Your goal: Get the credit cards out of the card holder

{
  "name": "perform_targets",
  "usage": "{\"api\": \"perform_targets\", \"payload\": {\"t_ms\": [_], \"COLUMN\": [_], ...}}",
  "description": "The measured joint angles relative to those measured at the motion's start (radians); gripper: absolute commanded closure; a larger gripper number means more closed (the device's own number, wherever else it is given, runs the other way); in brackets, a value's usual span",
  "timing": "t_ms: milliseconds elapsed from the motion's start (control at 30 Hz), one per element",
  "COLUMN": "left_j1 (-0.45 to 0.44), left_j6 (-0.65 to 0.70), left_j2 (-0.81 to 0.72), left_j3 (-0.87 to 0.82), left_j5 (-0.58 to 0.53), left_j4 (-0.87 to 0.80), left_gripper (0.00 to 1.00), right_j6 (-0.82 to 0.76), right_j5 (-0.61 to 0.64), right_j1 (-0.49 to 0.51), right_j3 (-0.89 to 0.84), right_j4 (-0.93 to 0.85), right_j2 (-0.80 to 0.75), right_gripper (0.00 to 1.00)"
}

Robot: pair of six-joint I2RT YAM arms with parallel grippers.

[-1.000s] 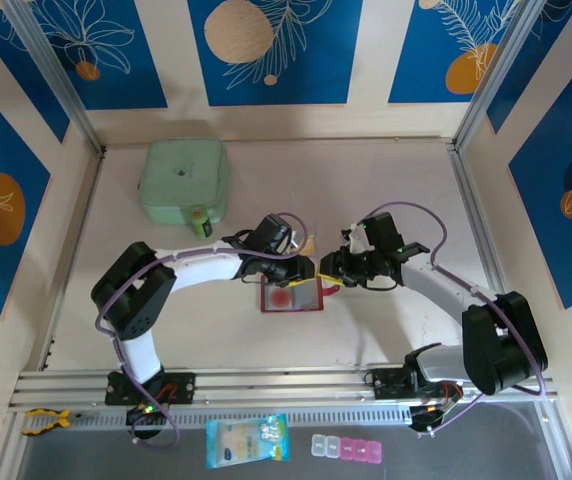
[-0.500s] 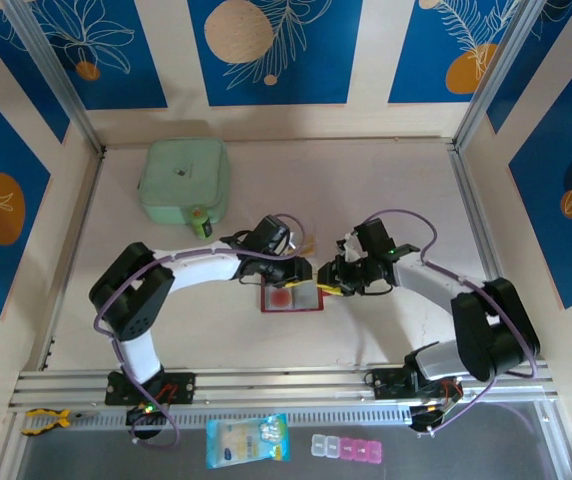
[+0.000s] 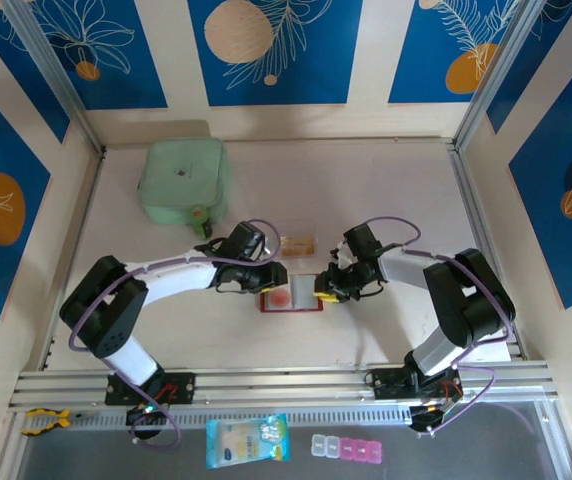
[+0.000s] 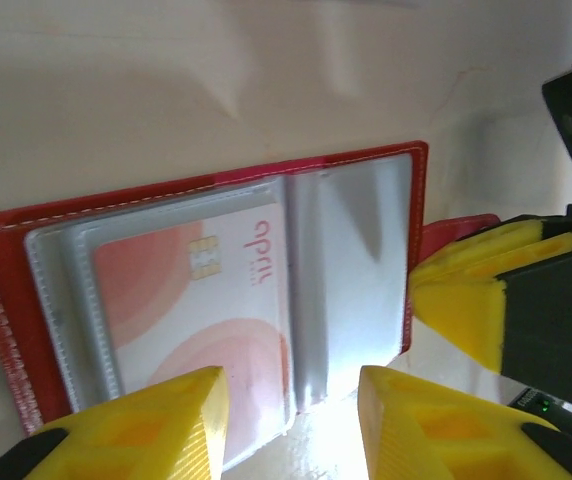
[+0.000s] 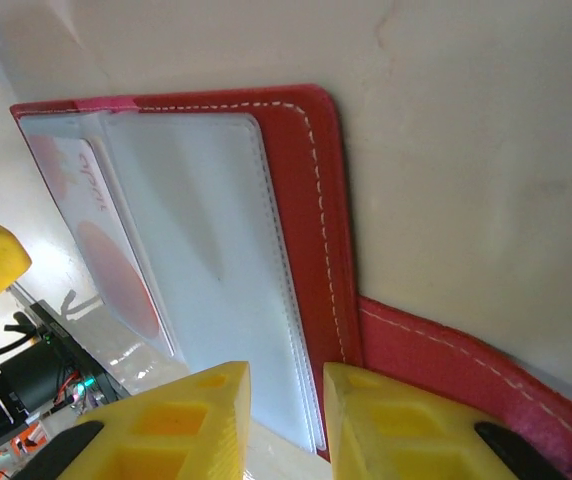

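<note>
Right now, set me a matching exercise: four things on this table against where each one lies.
Things:
1. card holder
2. pink card
3. yellow-orange card
4. pale green pouch

Places:
A. far-left part of the table
B. inside a clear pocket
C. lying open in the middle
D. loose, just beyond the holder

Pairs: 1-C, 2-B, 3-D, 4-A

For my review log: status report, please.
Left gripper open over wallet; right gripper open at its edge. Pink card inside, yellow card on table. Nothing in the way.
</note>
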Motion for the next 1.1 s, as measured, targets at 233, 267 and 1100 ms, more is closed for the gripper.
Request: {"api": "perform_targets", "payload": {"t_ms": [233,267,1100], "left_j1": [0.013,0.013,0.017], "left_j6": [0.0,0.0,0.028], "left_j2": [-0.022,-0.023,-0.006], "left_j3": [-0.047,-0.051,-0.084], "left_j5": [-0.007,-0.007,-0.058], "left_j4": [0.0,0.0,-0.024], "left_gripper": [0.65,0.66,0.78], "right_j6": [-0.027,-0.032,-0.027], "right_j5": [0.024,0.029,0.049], "right_j1": [-0.003,-0.003,0.09], "right_j3": [0.037,0.042,0.172], "right_j4": [-0.003,-0.01,-0.115], "right_j2": [0.019,0.02,-0.043], "right_gripper": [0.74,0.74,0.74]}}
